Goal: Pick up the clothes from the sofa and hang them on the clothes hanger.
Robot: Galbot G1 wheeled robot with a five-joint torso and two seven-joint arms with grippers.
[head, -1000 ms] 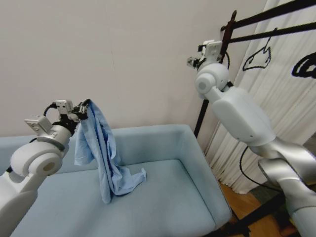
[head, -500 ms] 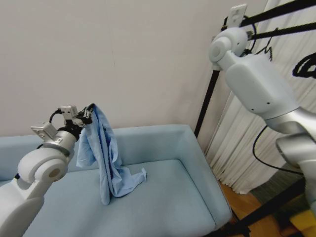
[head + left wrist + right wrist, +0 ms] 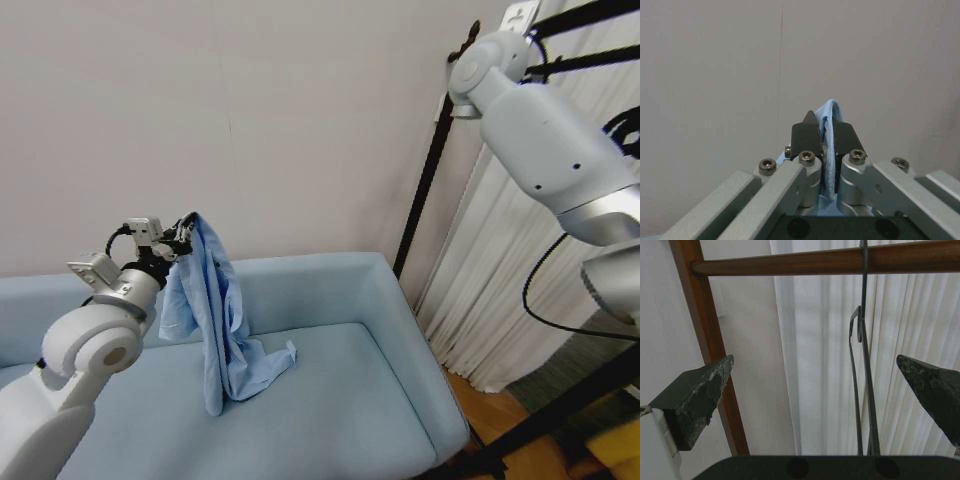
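Two left gripper [image 3: 826, 131] fingers [image 3: 806, 137] clamp blue shirt [image 3: 215, 310] (right gripper [image 3: 815, 360] gapes wide).

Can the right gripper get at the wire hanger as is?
Probably yes: the right gripper is open, up at the rail, with the hanger framed between its fingers and nothing between. The left gripper holds the shirt, well clear.

No text, label, brand, number or sign can be read in any view.
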